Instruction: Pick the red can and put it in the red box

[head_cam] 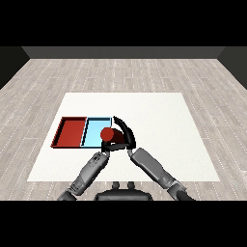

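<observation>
The red can (107, 133) hangs tilted over the right edge of the light blue tray (94, 126). My right hand (127, 137) is curled round it from the right, with its fingers arching over the can's top. My left hand (110, 146) sits just below the can, close to the right hand, and is partly hidden by it. The red tray (71, 131) lies to the left of the blue one, with nothing in it.
Both trays sit side by side on the left part of the white table (159, 125). My two hands meet at the right edge of the blue tray. Grey wood floor surrounds the table.
</observation>
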